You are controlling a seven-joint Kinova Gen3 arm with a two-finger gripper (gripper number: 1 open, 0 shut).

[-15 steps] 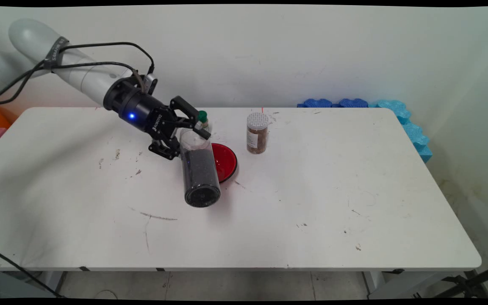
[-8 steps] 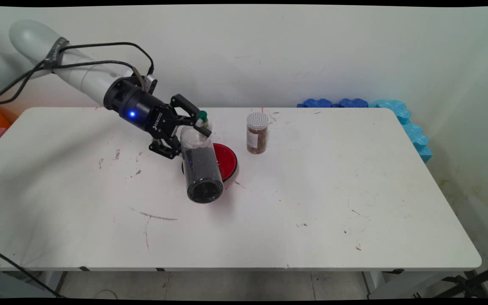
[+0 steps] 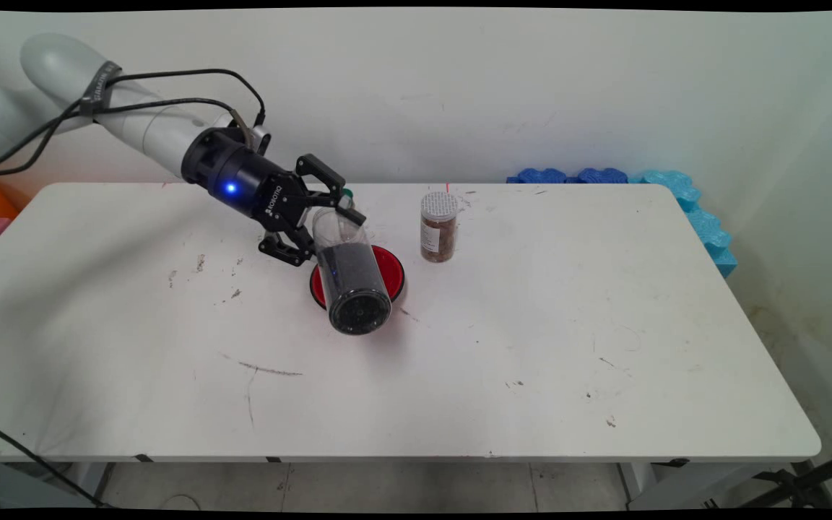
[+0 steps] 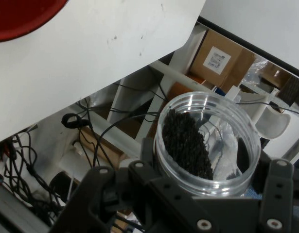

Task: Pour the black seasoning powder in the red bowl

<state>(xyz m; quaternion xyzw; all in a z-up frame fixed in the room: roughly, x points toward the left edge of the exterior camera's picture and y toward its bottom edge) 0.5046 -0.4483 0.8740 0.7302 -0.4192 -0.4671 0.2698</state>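
Clearly a clear jar of dark grains, held tilted over the red dish

Nearest the camera, the front half of the desk [image 3: 459, 390] is bare but for scuffs, so the open room lies toward 6 and 4 o'clock of the held thing. The clear jar [image 3: 349, 278] hangs in the air, tipped hard, its closed base toward the camera and its open mouth up by the pincer [image 3: 329, 224]; the hand view looks straight into that mouth [image 4: 207, 141], where black grains lie heaped against one wall. The pincer is pinching the jar near its rim, one finger on each side.

By its look, the jar is stiff thin plastic, smooth, and likely slick. About half full, its weight sits in the loose grains, which would shift with any tilt. The hold near the rim is far from that weight, so I judge a grip lower on the body would be steadier.

Just behind and beneath the jar lies the red dish [image 3: 387, 274], partly hidden by it. At 2 o'clock of the dish, a little apart, stands a small spice jar [image 3: 438, 226] with a pale perforated lid. A green-capped thing [image 3: 347, 193] peeps out behind the pincer, too hidden to name. Farthest off, blue foam pieces [image 3: 604, 175] lie along the wall at the desk's back right edge.
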